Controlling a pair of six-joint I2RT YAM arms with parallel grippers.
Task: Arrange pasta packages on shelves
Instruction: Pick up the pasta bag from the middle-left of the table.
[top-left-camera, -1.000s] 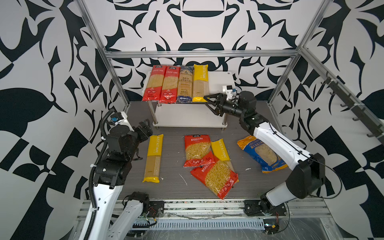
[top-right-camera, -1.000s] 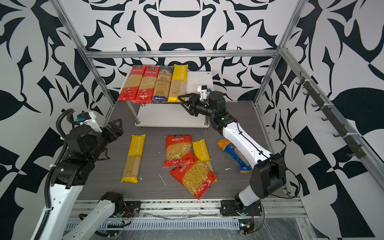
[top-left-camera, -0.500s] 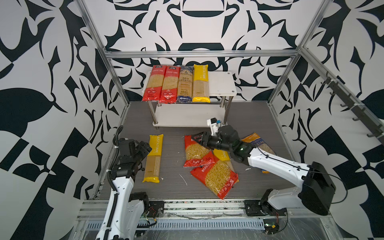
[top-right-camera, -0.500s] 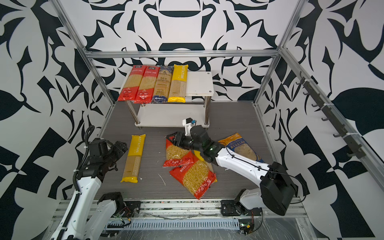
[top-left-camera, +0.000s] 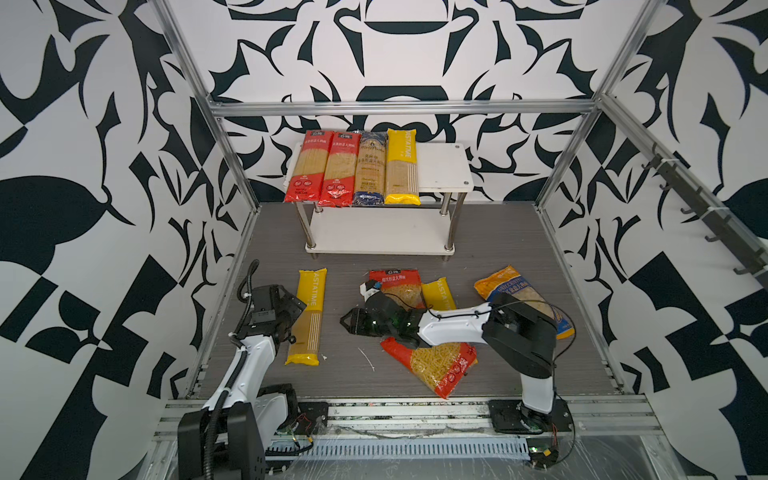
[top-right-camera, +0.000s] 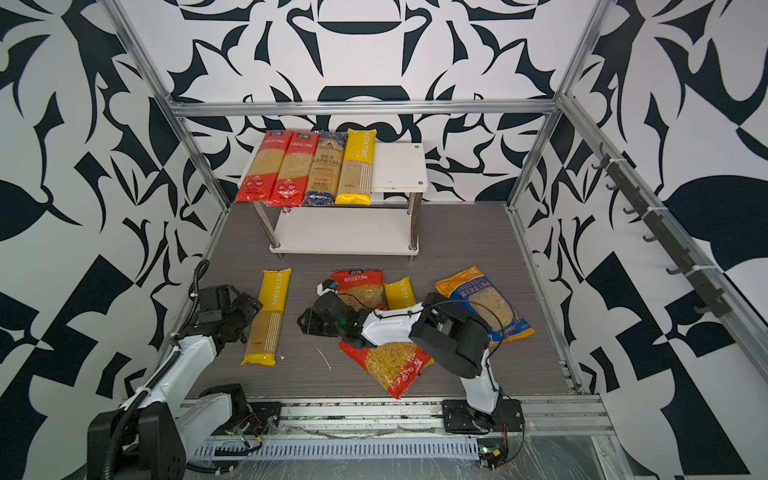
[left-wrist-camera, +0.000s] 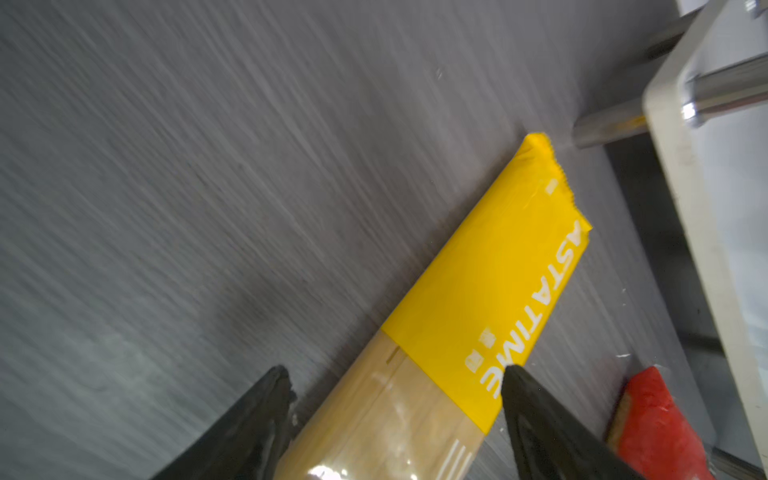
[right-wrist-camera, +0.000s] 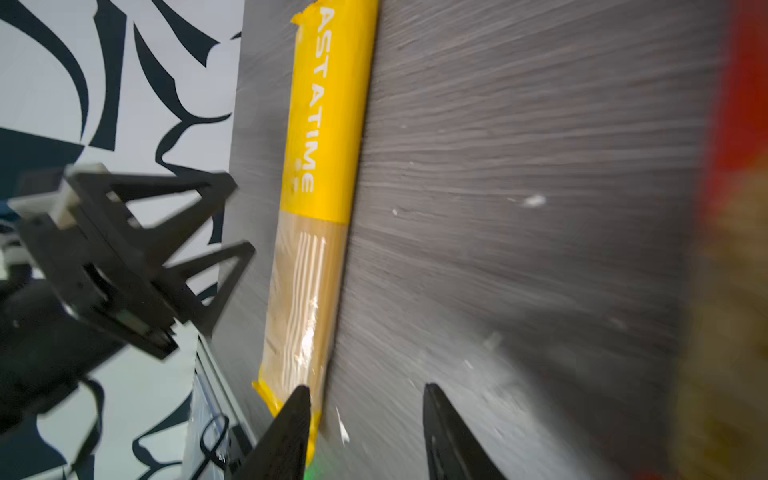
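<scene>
Right gripper (top-left-camera: 345, 323) lowered to floor, shelves (top-left-camera: 442, 166) hold four packs (top-left-camera: 368, 168)

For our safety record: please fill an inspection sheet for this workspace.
Surface: grey wood-grain table.
Job's things: four spaghetti packs side by side on the top board of the shelves, nothing seen on the lower; on the table a yellow pack, two red fusilli bags, a second yellow pack partly behind the right arm, a blue-orange bag.
Clutter: small white scraps on the table.
Grippers: left gripper open over the yellow pack; right gripper open, empty.
Cables: black hose on left arm, thin cable on right arm.
Surroundings: patterned walls, aluminium frame, hook rail.
</scene>
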